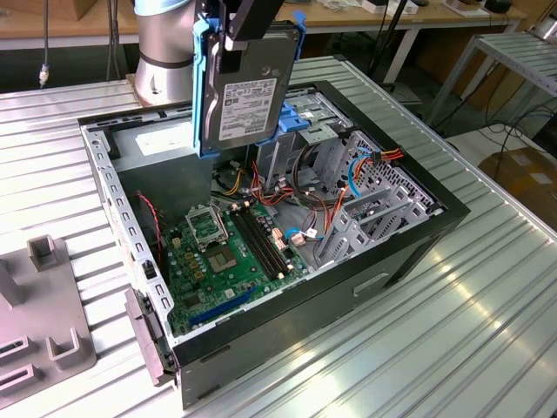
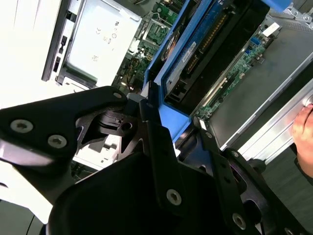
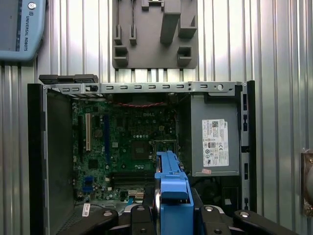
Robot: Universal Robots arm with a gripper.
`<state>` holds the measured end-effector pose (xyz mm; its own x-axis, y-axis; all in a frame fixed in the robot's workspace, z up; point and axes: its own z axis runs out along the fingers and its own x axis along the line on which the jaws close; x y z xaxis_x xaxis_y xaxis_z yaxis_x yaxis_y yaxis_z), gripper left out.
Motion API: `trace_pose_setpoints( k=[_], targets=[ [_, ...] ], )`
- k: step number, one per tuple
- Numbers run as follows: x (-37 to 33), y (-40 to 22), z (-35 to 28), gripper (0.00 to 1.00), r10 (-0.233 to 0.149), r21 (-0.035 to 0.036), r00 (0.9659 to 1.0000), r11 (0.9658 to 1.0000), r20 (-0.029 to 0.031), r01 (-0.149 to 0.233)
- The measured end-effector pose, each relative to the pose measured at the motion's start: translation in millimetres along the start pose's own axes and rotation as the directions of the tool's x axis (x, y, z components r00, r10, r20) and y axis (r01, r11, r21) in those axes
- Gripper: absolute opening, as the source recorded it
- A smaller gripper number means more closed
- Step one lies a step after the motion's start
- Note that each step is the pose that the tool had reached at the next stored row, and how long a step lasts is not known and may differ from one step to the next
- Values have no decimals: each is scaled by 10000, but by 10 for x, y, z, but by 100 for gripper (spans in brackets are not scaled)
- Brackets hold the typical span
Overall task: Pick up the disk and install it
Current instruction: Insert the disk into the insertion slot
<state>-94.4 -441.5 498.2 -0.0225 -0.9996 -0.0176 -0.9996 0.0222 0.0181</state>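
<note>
The disk (image 1: 246, 97) hangs on edge in the air above the open computer case (image 1: 409, 239). The tool (image 1: 237, 45) grips its upper end, closed firmly on the blue carrier frame. In both wrist views the black fingers (image 2: 146, 122) press against the frame's blue end from either side, with no gap showing. Held upright like this, the drive points a narrow edge down into the case. I judge that this suits sliding it into a bay better than laying it flat. It touches nothing inside the case and hangs near the metal drive cage (image 1: 300, 131), so it is lifted but not yet seated.

The disk is a flat grey metal rectangle. A white printed label covers most of the face turned toward the exterior camera, and blue plastic rails run down both long edges.

Below it, the first wrist view shows the green motherboard (image 3: 127, 142) on the case floor and the grey power supply (image 3: 215, 142) beside it. Coloured cable bundles (image 1: 305, 205) trail between the board and the cage. The case lies on its side on a ribbed metal table (image 1: 452, 331). A grey fixture block (image 1: 48, 296) rests on the table at the exterior view's left. In the second wrist view a person's hand (image 2: 305, 125) sits at the table's edge, well apart from the tool.
</note>
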Motion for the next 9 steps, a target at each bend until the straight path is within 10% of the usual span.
trace_pose_setpoints(
  k=[9],
  targets=[
    [42, -12, -1, 37, 0, 0, 10000, 10000, 0, 0]
  ],
)
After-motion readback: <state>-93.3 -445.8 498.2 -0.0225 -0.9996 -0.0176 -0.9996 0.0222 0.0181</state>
